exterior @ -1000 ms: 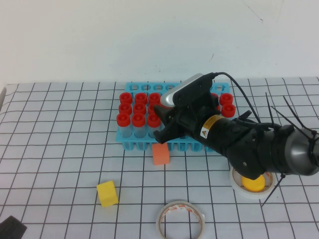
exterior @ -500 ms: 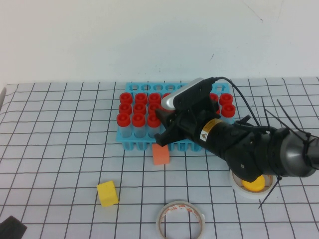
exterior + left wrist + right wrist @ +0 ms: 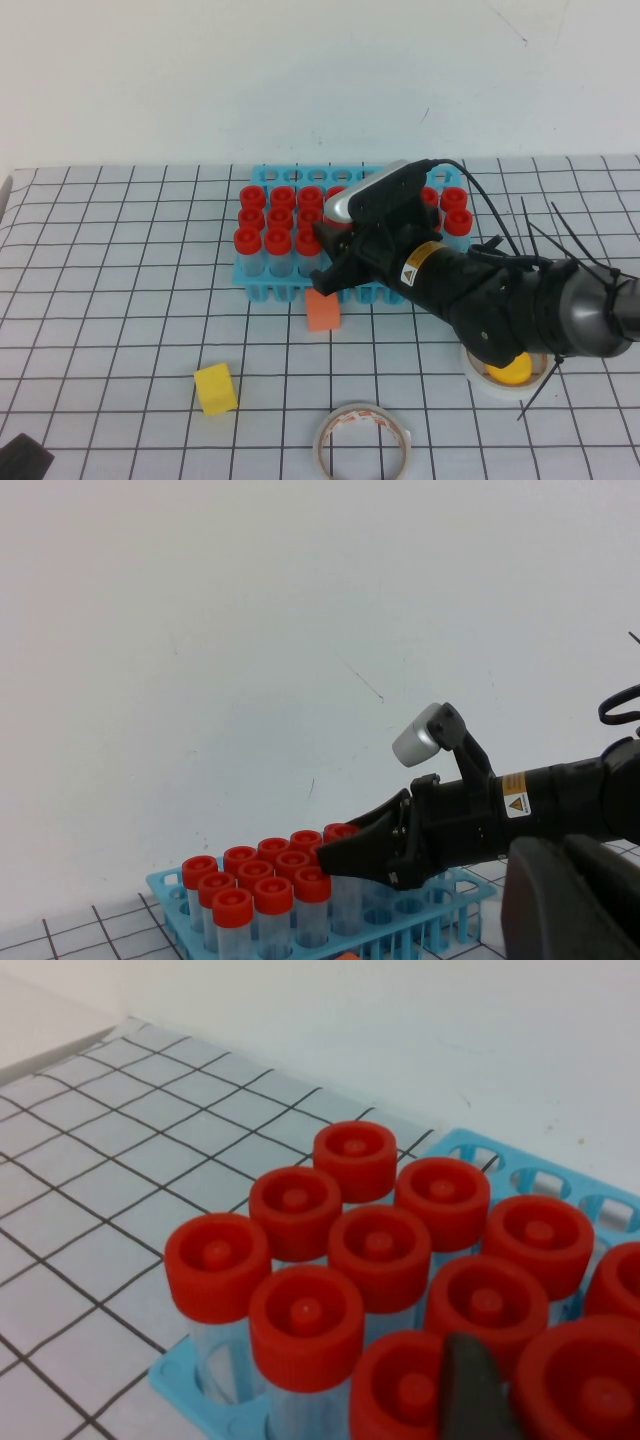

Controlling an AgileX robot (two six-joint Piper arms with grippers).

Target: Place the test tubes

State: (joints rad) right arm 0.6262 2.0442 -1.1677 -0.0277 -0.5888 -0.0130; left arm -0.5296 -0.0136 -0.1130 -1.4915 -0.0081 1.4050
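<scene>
Now right tool [image 3: 320, 268] over racked tubes [image 3: 278, 240], grip unclear; left tool [image 3: 22, 462] shut, near edge.

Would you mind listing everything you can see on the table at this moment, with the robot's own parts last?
table: one, white with a black grid, under everything
rack: one, blue, far middle of the table
test tubes: at least a dozen, clear with red caps, upright in the rack; the arm may hide more
orange cube: one, just in front of the rack
yellow cube: one, near left
tape roll: one, whitish, near edge
second tape roll: one, white, under the right arm, something yellow inside
right gripper: black, over the rack's front row
left gripper: shut, parked to the left, away from the rack
</scene>
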